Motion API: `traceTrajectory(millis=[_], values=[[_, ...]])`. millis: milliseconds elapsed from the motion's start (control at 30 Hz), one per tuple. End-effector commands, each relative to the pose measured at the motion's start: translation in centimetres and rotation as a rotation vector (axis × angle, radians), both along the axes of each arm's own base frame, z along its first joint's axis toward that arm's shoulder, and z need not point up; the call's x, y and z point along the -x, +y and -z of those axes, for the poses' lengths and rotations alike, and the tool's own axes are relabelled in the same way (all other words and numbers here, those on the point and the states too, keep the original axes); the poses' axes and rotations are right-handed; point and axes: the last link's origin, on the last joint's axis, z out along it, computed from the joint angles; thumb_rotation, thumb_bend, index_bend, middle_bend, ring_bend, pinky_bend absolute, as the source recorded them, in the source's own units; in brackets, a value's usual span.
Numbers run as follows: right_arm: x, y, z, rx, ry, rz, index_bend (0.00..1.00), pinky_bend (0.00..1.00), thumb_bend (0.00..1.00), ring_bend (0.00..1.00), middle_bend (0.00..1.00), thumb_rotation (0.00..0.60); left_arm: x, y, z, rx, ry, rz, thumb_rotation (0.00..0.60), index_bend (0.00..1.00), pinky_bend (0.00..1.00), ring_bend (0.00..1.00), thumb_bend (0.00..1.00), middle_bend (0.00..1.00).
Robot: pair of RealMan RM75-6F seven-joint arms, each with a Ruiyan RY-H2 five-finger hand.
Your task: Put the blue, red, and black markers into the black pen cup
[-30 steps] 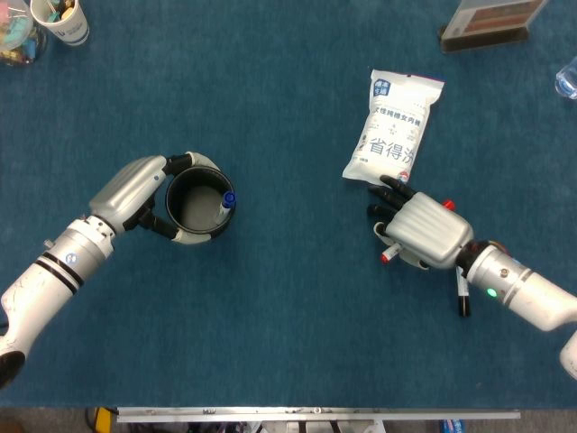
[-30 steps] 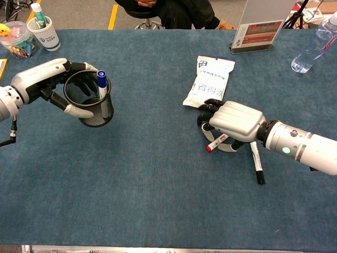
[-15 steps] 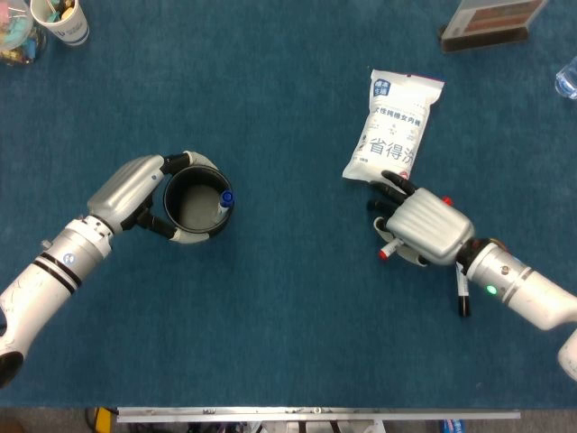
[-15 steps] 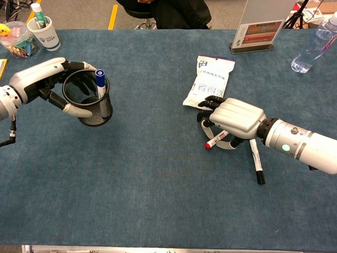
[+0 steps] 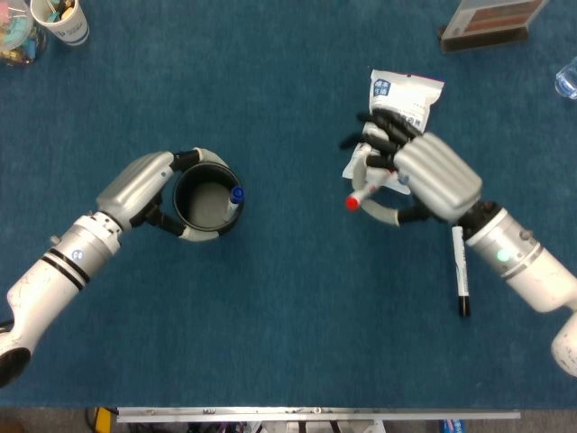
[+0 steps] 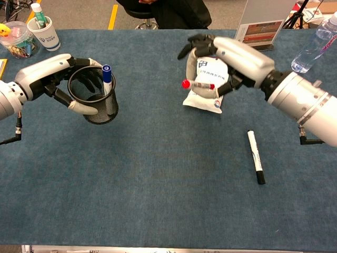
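My left hand (image 5: 149, 185) (image 6: 50, 74) grips the black mesh pen cup (image 5: 204, 195) (image 6: 95, 96) at the left of the table. The blue marker (image 5: 234, 200) (image 6: 107, 79) stands inside the cup, cap up. Lifted above the table, my right hand (image 5: 419, 171) (image 6: 231, 55) holds the red marker (image 5: 361, 196) (image 6: 197, 84), whose red cap points left. The black marker (image 5: 460, 271) (image 6: 255, 156) lies flat on the blue cloth, below and to the right of that hand.
A white packet of disposable underwear lies under the raised right hand. A paper cup (image 5: 59, 18) (image 6: 44, 32) and a clear tub (image 6: 16, 39) stand at the far left, a sign stand (image 6: 261, 29) and a water bottle (image 6: 318, 45) at the far right.
My right hand has lifted the red marker off the table and moved up and left, leaving the black marker uncovered. The left hand shifted the cup slightly right.
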Motion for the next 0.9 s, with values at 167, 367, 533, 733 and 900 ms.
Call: traceTrajectory(millis=[167,367,533,733,900], values=[[-4.5,-0.6,-2.8,-0.071,-0.297,0.040,0.65,0.04,0.32,0.07,0.28,0.600,-1.1,-0.2,0.8,0.025,-0.005,0.029,0.600,0.32,0.33,0.34,0.06,0.32],[-6.9,-0.4,-2.6,-0.139,-0.399,0.048,0.65,0.04,0.32,0.07,0.28,0.600,-2.4,-0.3,1.5,0.047,-0.009,0.068,0.600,0.32,0.33,0.34,0.06,0.32],[-8.5,-0.4,-2.3,-0.177,-0.448,0.048,0.65,0.04,0.32,0.07,0.28,0.600,-3.2,-0.2,1.9,0.057,-0.007,0.085,0.600,0.32,0.33,0.34,0.06,0.32],[-10.2,-0.3,-1.7,-0.205,-0.482,0.042,0.65,0.04,0.32,0.07,0.28,0.600,-3.8,-0.1,2.4,0.067,-0.013,0.088,0.600,0.32,0.33,0.34,0.06,0.32],[-11.6,0.0,-0.8,-0.249,-0.505,0.043,0.65,0.04,0.32,0.07,0.28,0.600,-4.5,0.3,2.6,0.067,-0.020,0.095,0.600,0.32,0.33,0.34,0.06,0.32]])
